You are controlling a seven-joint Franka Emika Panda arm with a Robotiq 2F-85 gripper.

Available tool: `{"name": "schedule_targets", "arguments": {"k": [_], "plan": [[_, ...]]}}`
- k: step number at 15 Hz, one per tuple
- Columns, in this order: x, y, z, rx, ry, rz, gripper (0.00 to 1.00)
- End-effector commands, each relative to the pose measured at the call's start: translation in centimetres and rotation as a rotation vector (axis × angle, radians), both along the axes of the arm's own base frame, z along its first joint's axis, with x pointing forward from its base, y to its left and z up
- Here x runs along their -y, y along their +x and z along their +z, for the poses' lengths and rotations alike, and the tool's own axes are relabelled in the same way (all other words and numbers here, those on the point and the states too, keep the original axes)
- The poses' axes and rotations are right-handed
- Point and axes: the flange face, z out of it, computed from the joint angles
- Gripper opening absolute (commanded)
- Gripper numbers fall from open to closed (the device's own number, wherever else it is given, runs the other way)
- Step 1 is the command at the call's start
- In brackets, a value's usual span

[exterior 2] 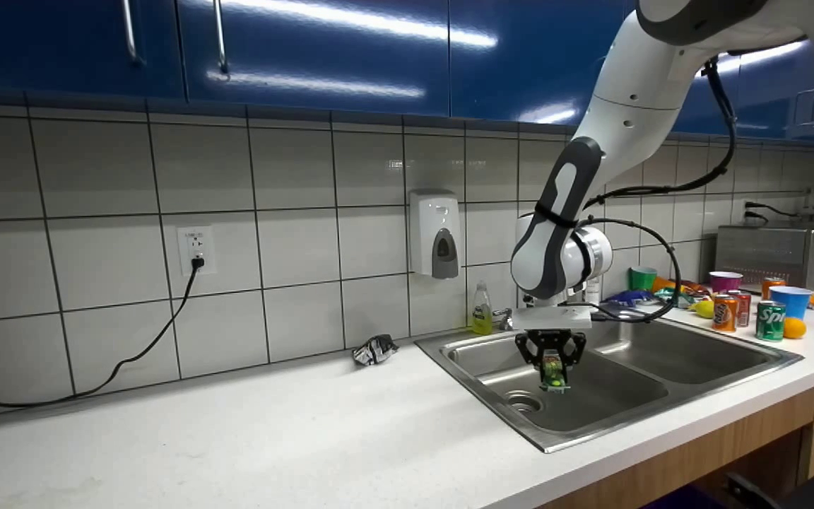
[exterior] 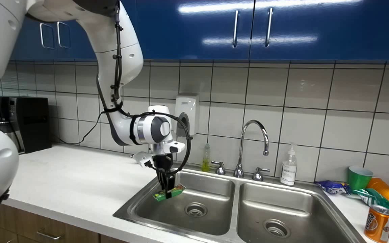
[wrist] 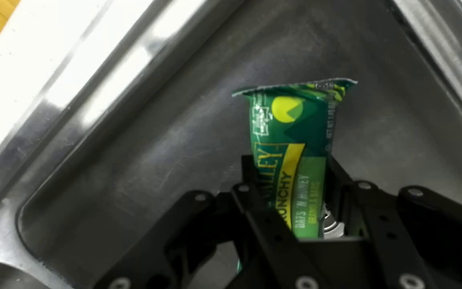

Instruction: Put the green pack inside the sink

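Claw snug around green pack

My arm arches high, and my forearm slopes down to the wrist, which is bent so that my gripper points downward. In both exterior views the gripper hangs below the wrist, roughly upright, fingertips lowest. Close up in the wrist view, my two dark fingers face each other a little apart, clamped in a pinch from both sides, while the links behind them spread outward
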Motion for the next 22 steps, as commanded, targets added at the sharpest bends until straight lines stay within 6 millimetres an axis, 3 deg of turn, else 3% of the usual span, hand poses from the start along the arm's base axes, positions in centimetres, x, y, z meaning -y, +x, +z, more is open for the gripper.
{"name": "schedule_targets", "arguments": {"k": [1,13,22], "plan": [[0.7,0.9,-1.5,0.005,-0.007,-0.028,0.17],[-0.8,1.8,-7.3,-0.021,-0.005,-0.025,0.17],[1.1,2.8,-10.4,-0.016,-0.037,-0.061,0.17]]}}
